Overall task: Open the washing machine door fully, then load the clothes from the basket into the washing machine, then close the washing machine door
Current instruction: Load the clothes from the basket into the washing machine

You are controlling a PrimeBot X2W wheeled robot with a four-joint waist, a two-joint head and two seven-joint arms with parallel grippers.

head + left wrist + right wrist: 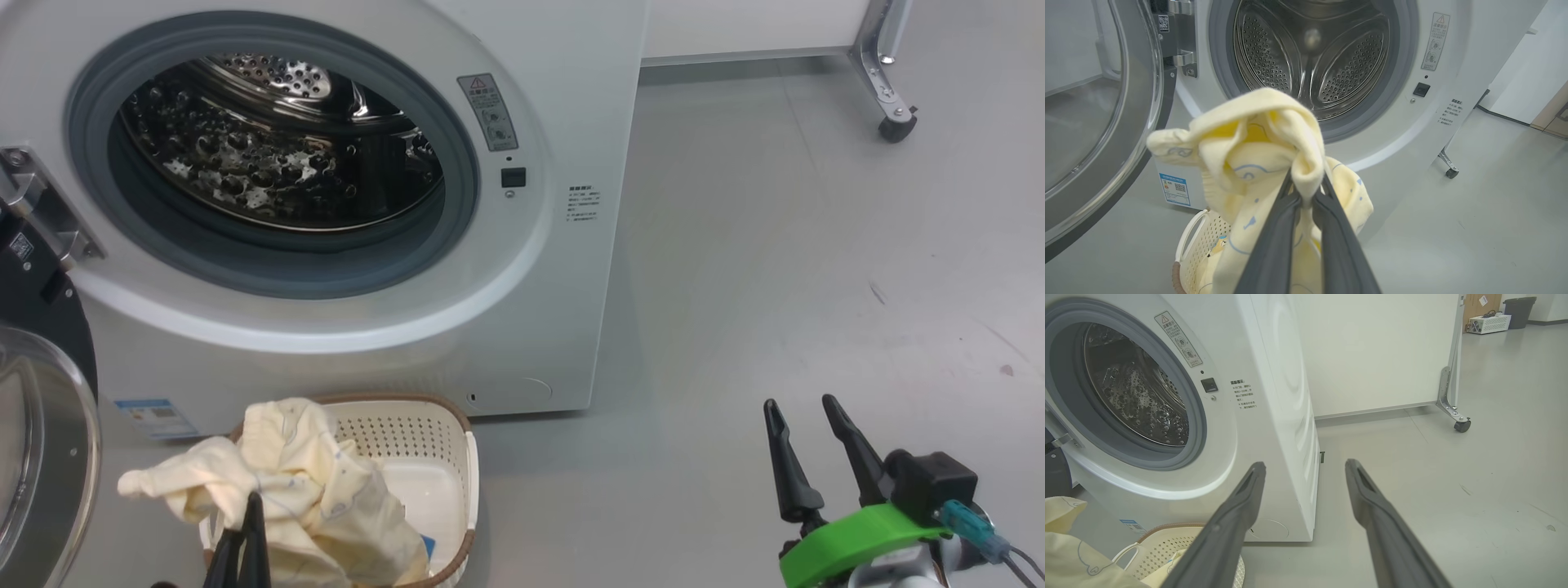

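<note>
All 3 views share the washing machine (555, 310): head looks down, wrists look forward from low, nearby.

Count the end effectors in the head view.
2. The left end effector, lower left, is shut on clothes over the basket. The right end effector, lower right, is open above the floor.

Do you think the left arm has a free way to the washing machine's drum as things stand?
Likely yes: the door is swung aside, the drum mouth is unblocked, and the left gripper holds a garment facing it.
</note>
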